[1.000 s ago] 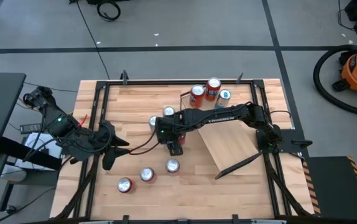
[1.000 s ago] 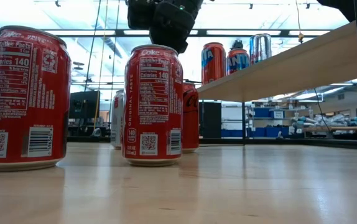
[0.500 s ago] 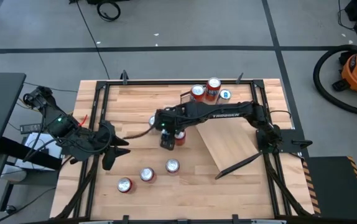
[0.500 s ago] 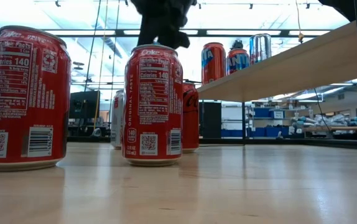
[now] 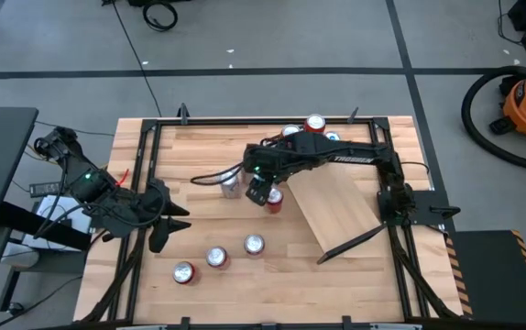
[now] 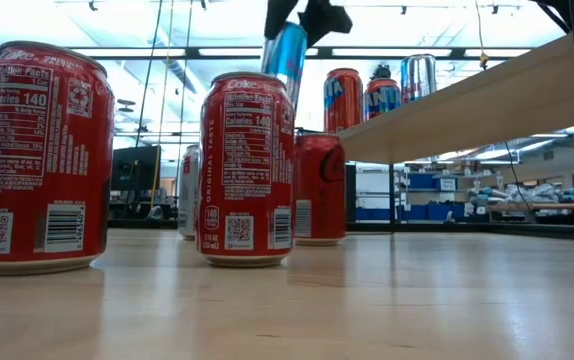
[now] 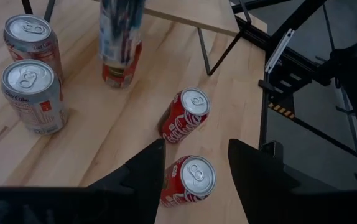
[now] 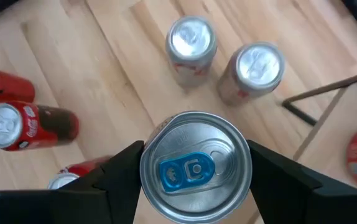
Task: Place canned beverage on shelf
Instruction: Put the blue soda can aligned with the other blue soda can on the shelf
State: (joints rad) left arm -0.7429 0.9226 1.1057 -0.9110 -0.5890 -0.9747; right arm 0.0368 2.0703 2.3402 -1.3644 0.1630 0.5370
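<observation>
A silver-and-blue can (image 8: pixel 194 165) with a blue tab hangs in the air over the middle of the table, and my right gripper (image 5: pixel 261 191) is shut on it. The low view shows the can (image 6: pixel 287 52) tilted, above the standing red cans. The shelf (image 5: pixel 336 206) is a level light wood board on thin black supports at the right, and its far end holds three cans (image 5: pixel 313 124). At the table's left edge my left gripper (image 5: pixel 171 225) hovers open with nothing between its fingers. My right gripper pinches the can's upper side wall, just under the rim (image 8: pixel 150 180), between its two fingers, one on each side. The fingers (image 8: pixel 119 180) come steeply from above. The can hangs below them, tilted and clear of the table.
A red can (image 5: pixel 275 200) stands right under the held one, and two silver cans (image 5: pixel 231 183) stand beside it. Three more red cans (image 5: pixel 216 258) sit near the front, all of them upright. Black frame rails (image 5: pixel 139 183) border the table.
My right gripper has risen and gone toward the table's far right, rolling about its own axis, still shut on the can. The can, at first low among the standing cans, is now lifted well above them and tilted.
</observation>
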